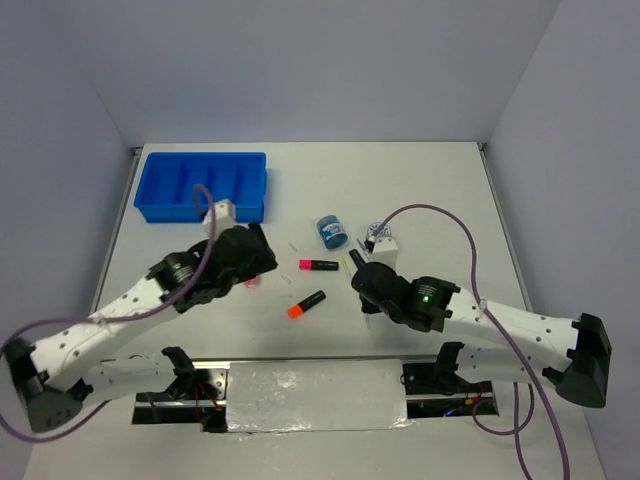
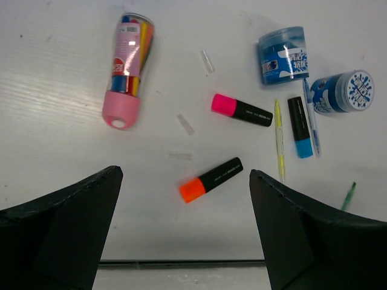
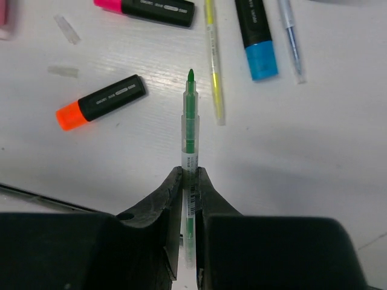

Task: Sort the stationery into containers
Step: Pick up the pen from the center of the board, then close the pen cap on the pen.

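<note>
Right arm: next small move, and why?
Probably a short straight lift. The right gripper is shut on the green pen, and the orange-ended marker and yellow pen lie close by. The blue tray is at the table's far left, so clear those before carrying it over.

Glossy blue plastic tray (image 1: 160,214), matt white table (image 2: 54,103) — faintly grained, clear-barrelled plastic green pen (image 3: 190,127), matt black right gripper (image 3: 189,175)
</note>
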